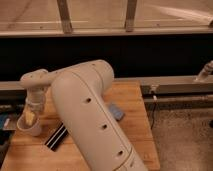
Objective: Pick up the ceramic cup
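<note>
Gripper: the gripper [31, 118] is reaching down at a tilt into the mouth of the ceramic cup.
Grip: cannot tell.
Ceramic cup: the ceramic cup [29, 127] is sitting near the left edge of the wooden table [134, 125].
Arm: the white arm [85, 117] is filling the foreground.

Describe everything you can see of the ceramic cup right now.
The ceramic cup is small, plain white and handleless, tapering slightly toward its base, with a wide round mouth. It looks glazed and undamaged. It stands upright near the left edge of the wooden table, beside a dark striped flat object. The gripper comes down from above at a tilt and reaches into its mouth, hiding part of the rim and interior.
</note>
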Tool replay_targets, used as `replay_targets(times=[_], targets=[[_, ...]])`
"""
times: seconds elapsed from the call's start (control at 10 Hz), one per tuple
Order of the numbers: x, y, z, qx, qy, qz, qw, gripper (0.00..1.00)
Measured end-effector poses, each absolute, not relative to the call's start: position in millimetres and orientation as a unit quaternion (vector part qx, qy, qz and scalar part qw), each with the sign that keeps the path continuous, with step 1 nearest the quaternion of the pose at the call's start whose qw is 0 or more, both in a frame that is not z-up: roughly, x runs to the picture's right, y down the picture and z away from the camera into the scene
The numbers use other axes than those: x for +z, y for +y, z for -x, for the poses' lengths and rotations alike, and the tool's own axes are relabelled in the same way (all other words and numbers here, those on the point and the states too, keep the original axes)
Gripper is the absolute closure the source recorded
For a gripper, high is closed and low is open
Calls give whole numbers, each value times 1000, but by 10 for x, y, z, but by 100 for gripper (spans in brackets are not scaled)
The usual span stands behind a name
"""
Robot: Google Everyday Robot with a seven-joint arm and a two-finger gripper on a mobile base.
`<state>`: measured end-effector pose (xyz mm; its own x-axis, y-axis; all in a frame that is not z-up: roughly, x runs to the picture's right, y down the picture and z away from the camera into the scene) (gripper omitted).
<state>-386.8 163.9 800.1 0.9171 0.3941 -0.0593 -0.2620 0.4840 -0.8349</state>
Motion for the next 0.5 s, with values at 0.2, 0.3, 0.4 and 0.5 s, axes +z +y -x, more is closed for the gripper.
replay_targets(times=[0.2,0.3,0.4,0.5], targets=[[7949,1579,3775,202,-68,462,861,84],[7914,1553,3766,202,-69,459,862,92],[7897,1549,3761,203,-69,458,863,97],[7871,1538,3760,205,-71,455,864,100]])
